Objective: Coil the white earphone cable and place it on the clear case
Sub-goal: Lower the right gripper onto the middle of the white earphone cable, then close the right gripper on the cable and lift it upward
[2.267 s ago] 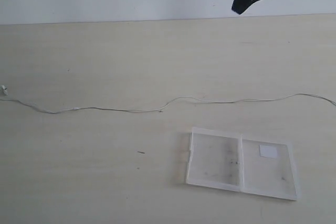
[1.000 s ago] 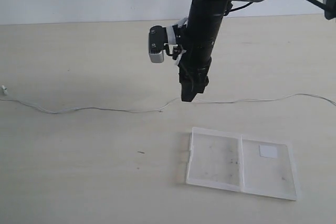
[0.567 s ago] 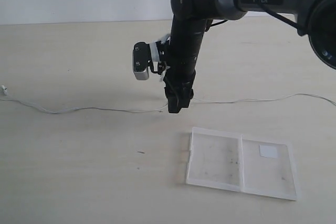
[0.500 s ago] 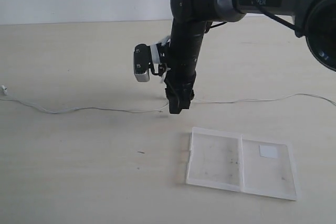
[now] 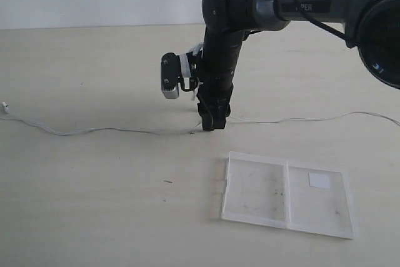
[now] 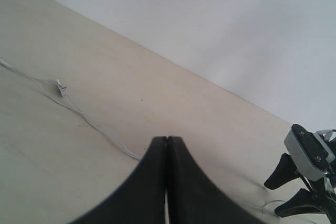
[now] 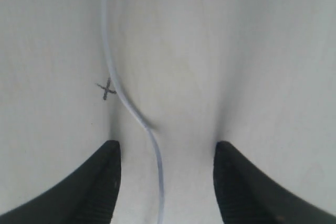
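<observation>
The white earphone cable (image 5: pixel 112 130) lies stretched across the table from the left edge to the right edge; it also shows as a thin line (image 6: pixel 79 113) and runs between the right fingers (image 7: pixel 126 103). My right gripper (image 5: pixel 211 124) points down over the cable's middle, low over the table, open, a finger on either side of the wire (image 7: pixel 167 148). The clear case (image 5: pixel 287 194) lies open and flat in front of it, a white sticker on its right panel. My left gripper (image 6: pixel 167 139) is shut with nothing in it, away from the cable.
A small white earbud end (image 5: pixel 5 107) rests at the far left edge. A small dark cross mark (image 7: pixel 106 90) is on the table beside the cable. A dark speck (image 5: pixel 168 182) lies left of the case. The back wall rises behind the table.
My right arm came in from the upper right, moved left and dropped low over the cable's middle. Its jaws narrowed slightly. Cable and case have not moved.
</observation>
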### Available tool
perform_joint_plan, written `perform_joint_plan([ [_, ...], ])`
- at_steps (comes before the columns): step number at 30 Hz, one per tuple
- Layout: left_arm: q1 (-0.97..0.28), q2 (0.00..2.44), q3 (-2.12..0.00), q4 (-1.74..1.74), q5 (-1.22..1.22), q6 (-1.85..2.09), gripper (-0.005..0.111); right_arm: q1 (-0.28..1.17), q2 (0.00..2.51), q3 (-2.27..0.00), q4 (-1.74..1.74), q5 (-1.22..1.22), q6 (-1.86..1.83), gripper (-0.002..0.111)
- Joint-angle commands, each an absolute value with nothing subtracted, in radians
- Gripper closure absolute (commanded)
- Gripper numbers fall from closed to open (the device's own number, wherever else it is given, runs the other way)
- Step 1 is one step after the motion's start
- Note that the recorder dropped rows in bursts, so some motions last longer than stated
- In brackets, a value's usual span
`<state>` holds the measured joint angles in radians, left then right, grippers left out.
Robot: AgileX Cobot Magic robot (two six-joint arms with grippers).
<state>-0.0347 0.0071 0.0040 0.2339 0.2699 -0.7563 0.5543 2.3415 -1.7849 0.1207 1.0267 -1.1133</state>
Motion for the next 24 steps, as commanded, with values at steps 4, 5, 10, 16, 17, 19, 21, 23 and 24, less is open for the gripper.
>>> perform_joint_plan([
  [4,-0.036,0.000,0.000,0.231,0.268,-0.752,0.107,0.557,2.347,-1.782,0.141,1.037,-1.112,0.057],
  [5,-0.036,0.000,0.000,0.231,0.268,-0.752,0.107,0.557,2.351,-1.782,0.146,1.045,-1.112,0.057],
  [10,-0.036,0.000,0.000,0.231,0.268,-0.752,0.107,0.557,2.369,-1.782,0.131,1.063,-1.112,0.057],
  [16,-0.036,0.000,0.000,0.231,0.268,-0.752,0.107,0.557,2.369,-1.782,0.101,1.059,-1.112,0.067],
  [17,-0.036,0.000,0.000,0.231,0.268,-0.752,0.107,0.557,2.369,-1.782,0.096,1.067,-1.112,0.073],
  [19,-0.036,0.000,0.000,0.231,0.268,-0.752,0.107,0.557,2.369,-1.782,0.096,1.087,-1.112,0.081],
  [21,-0.036,0.000,0.000,0.231,0.268,-0.752,0.107,0.557,2.369,-1.782,0.075,1.096,-1.112,0.089],
  [23,-0.036,0.000,0.000,0.231,0.268,-0.752,0.107,0.557,2.369,-1.782,0.065,1.103,-1.112,0.095],
  [24,-0.036,0.000,0.000,0.231,0.268,-0.752,0.107,0.557,2.369,-1.782,0.062,1.103,-1.112,0.099],
])
